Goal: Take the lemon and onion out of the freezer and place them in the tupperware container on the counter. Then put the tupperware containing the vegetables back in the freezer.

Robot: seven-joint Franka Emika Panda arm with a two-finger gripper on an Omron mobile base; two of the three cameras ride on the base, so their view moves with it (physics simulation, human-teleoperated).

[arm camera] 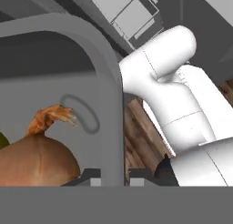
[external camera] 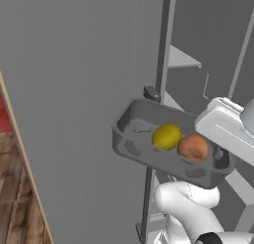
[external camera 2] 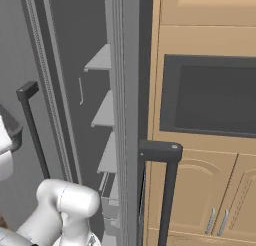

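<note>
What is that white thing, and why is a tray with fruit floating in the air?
The white thing is a robot arm. Two cameras ride behind it, one on each side, and a third sits on its hand. The tray is a tupperware container, and it isn't floating: the gripper is shut on its wall. Inside lie a yellow lemon and an orange-red onion. Behind stands the open grey freezer with pale shelves. Wooden cupboards stand beside it.

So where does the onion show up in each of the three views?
Left base view: the onion sits right of centre, in the tupperware container, beside the lemon.
Right base view: not in it.
Hand view: lower left, against the container's wall.
Shared landmark: the freezer, with shelves.
</note>
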